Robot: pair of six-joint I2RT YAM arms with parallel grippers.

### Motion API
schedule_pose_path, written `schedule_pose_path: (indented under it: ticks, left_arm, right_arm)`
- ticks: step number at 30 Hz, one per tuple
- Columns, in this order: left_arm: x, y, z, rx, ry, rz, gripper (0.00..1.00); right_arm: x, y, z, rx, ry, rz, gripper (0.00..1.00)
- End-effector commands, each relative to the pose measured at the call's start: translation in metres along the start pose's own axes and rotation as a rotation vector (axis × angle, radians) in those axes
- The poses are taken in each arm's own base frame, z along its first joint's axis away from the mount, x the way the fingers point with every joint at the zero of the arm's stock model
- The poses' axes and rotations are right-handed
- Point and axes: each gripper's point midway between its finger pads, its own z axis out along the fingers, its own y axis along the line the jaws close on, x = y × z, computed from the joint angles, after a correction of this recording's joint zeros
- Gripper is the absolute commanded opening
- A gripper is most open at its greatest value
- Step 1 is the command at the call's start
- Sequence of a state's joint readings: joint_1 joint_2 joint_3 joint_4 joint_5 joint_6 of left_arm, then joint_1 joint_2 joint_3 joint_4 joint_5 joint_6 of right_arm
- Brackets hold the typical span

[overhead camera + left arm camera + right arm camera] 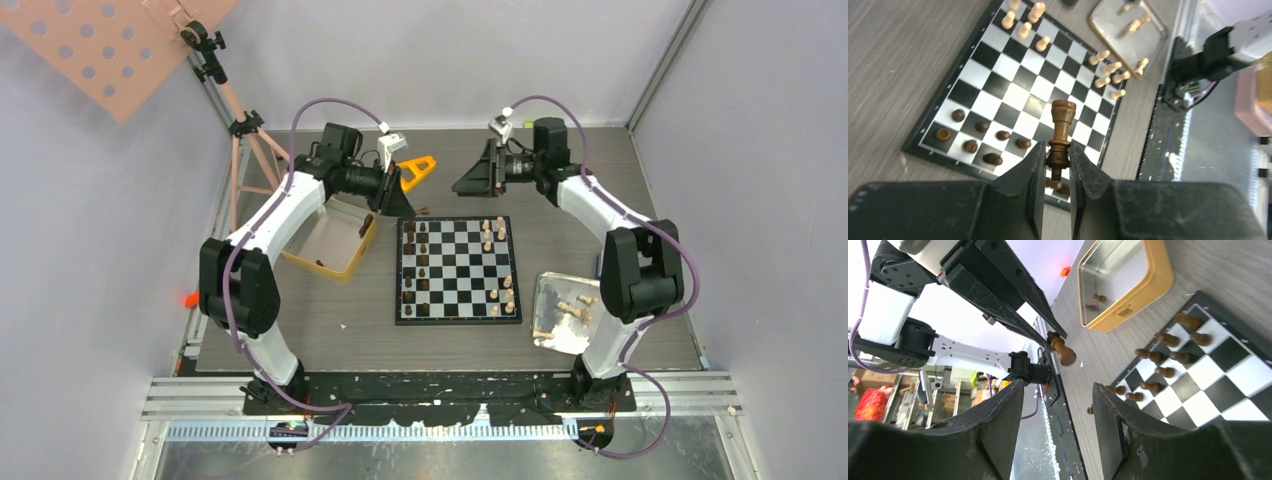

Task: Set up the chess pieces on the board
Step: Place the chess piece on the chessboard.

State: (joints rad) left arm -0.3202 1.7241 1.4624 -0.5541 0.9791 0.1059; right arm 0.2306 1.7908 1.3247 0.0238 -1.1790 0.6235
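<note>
The board (458,300) lies flat mid-table, dark chess pieces (415,265) along its left side and pale ones (497,236) on its right. My left gripper (403,207) hovers over the board's far-left corner, shut on a dark brown king (1062,131) that it grips by the head and that points toward the board (1013,95). Just beyond the board's far edge, my right gripper (462,184) stands open and holds nothing (1058,425). The right wrist view shows the king (1063,349) at the left gripper's fingertips, above the board's corner (1218,372).
Left of the board is a gold tin (352,262) with a dark piece or two inside. At the right, a silver tray (552,287) holds several pale pieces (573,306). An orange object (419,168) lies behind the left gripper. A tripod (240,130) stands far left.
</note>
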Motion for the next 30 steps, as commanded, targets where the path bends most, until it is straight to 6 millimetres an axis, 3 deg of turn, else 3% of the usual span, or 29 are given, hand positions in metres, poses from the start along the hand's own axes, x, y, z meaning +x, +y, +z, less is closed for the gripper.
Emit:
schedule_pose_path:
  ticks: [1, 9, 20, 30]
  left_arm:
    - [0.028, 0.003, -0.024, -0.126, 0.216, 0.136, 0.00]
    - [0.056, 0.013, -0.055, -0.329, 0.575, 0.303, 0.00]
    - [0.065, 0.017, -0.051, -0.439, 0.980, 0.542, 0.00]
    - [0.073, 0.028, -0.030, -0.466, 1.227, 0.692, 0.00]
  right_arm:
    - [-0.030, 0.032, -0.043, 0.038, -0.091, -0.156, 0.59]
    - [-0.030, 0.023, -0.086, 0.179, -0.132, -0.243, 0.59]
    - [0.003, 0.006, -0.112, 0.336, -0.093, -0.301, 0.58]
    - [-0.002, -0.007, -0.147, 0.375, -0.177, -0.268, 0.57]
